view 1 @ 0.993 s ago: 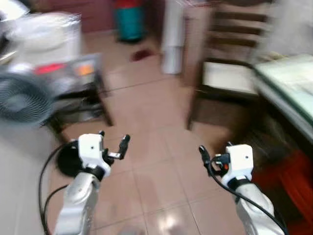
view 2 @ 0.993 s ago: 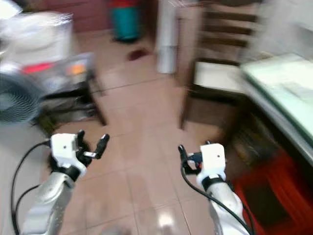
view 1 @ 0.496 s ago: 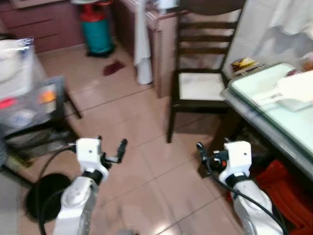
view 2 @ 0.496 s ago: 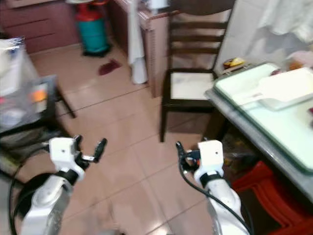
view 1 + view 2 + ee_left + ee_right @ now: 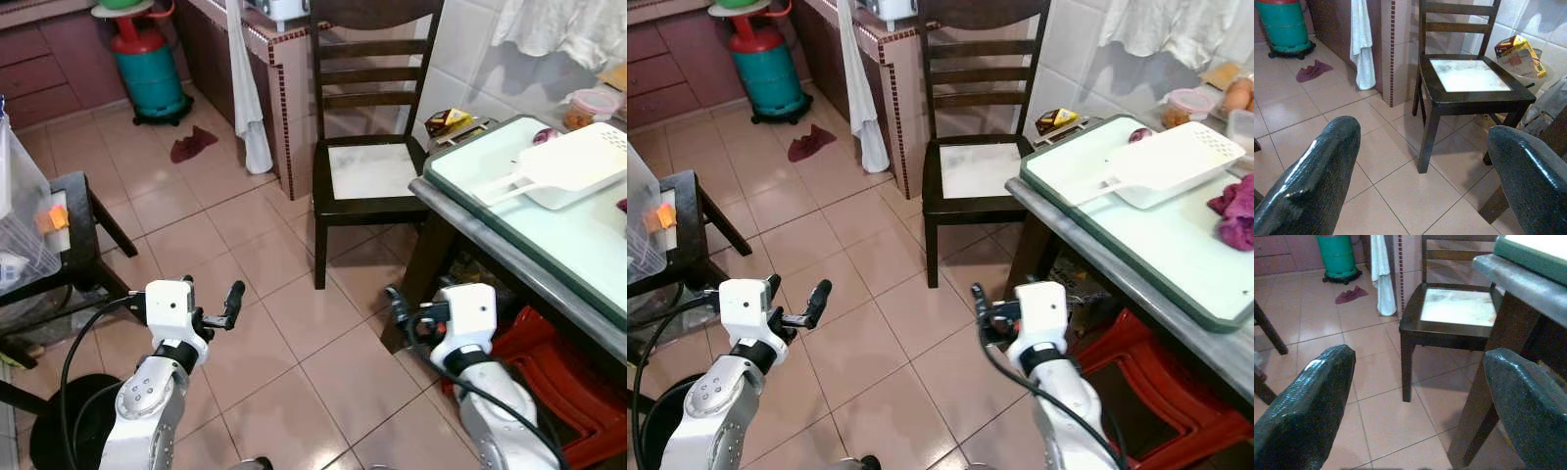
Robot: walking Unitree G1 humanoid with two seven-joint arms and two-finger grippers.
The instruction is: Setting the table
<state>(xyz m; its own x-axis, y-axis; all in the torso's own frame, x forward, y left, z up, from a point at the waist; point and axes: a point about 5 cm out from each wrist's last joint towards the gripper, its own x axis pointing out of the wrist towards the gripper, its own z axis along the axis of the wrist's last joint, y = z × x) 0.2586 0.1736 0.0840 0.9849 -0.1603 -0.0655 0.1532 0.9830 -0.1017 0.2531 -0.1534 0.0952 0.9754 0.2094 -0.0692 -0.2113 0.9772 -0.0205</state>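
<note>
Ahead-right of both spread, empty grippers: table (image 5: 1087, 230), white tray (image 5: 1166, 164) on top.

The floor (image 5: 294, 333) is glossy beige tile that mirrors the light, and the chair (image 5: 364, 176) is dark varnished wood with a pale, worn-looking seat panel. The table (image 5: 1176, 245) has a smooth pale-green top on a grey stone-like edge (its leg is dark wood), and on it lie a matt white plastic scoop-shaped tray (image 5: 1171, 162) and a crumpled purple cloth (image 5: 1236, 215). A soft white towel (image 5: 245, 98) hangs on the tiled counter (image 5: 289, 88), beside a painted green gas cylinder (image 5: 147, 69); both grippers' fingers (image 5: 1312, 181) are black with a slight sheen.
</note>
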